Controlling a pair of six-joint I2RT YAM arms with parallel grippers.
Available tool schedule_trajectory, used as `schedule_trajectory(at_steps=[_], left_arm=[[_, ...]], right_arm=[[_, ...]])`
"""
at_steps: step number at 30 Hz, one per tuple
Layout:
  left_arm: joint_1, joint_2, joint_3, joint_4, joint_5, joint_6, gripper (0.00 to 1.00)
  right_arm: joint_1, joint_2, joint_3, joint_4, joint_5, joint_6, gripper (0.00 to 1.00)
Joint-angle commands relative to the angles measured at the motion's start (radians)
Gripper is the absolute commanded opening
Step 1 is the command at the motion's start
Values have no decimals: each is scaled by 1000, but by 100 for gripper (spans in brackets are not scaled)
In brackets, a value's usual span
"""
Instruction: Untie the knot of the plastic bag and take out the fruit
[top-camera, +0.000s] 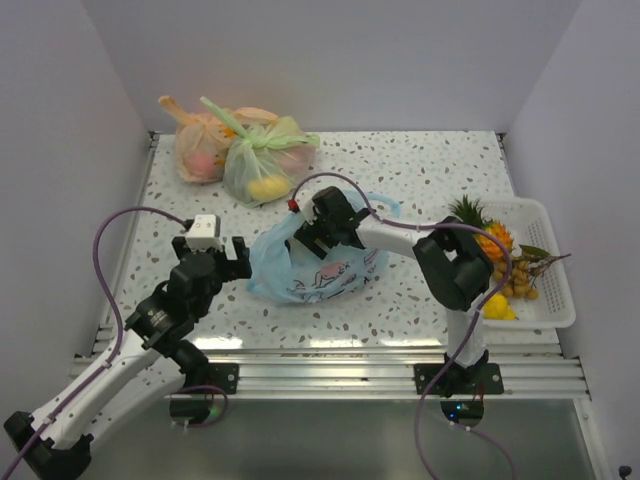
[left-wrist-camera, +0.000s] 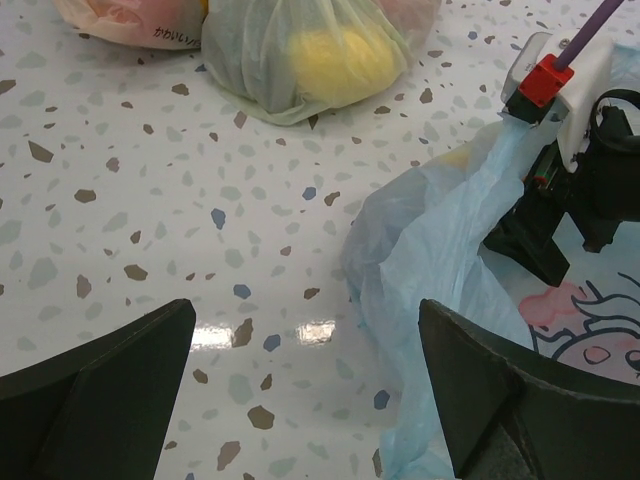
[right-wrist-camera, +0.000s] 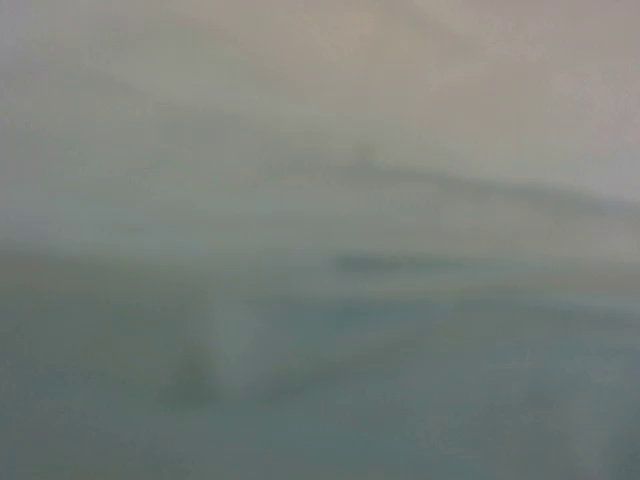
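Plastic bag (top-camera: 340, 278) on counter (top-camera: 420, 170); left pincer (left-wrist-camera: 305, 400) spread beside it; right pincer (top-camera: 318, 238) at its top, also spread

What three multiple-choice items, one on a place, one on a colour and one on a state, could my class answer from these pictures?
1. Where does the pineapple lie?
A. In the white basket
B. On the floor below
C. On top of an arm

2. Which colour is the bag with the cartoon print?
A. Orange
B. Green
C. Light blue

3. How does the left claw stand?
A. Shut on a fruit
B. Open, holding nothing
C. Shut on a handle strip

Answers:
1 A: its green crown and orange body rest in the basket at the right.
2 C: the pink-and-black print sits on pale blue plastic.
3 B: the left wrist view shows its fingers wide apart with bare table between them.
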Motion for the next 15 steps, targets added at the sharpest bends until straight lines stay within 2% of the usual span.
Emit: schedule_trajectory(at_steps=[1, 8, 15], left_arm=[[6, 6, -9, 61, 12, 21, 100], [9, 9, -8, 62, 15, 21, 100], [12, 9, -9, 64, 20, 24, 100]], right_arm=[[6, 23, 47, 41, -59, 29, 94], [4, 6, 21, 91, -108, 69, 74], [4, -55, -15, 84, -110, 80, 38]])
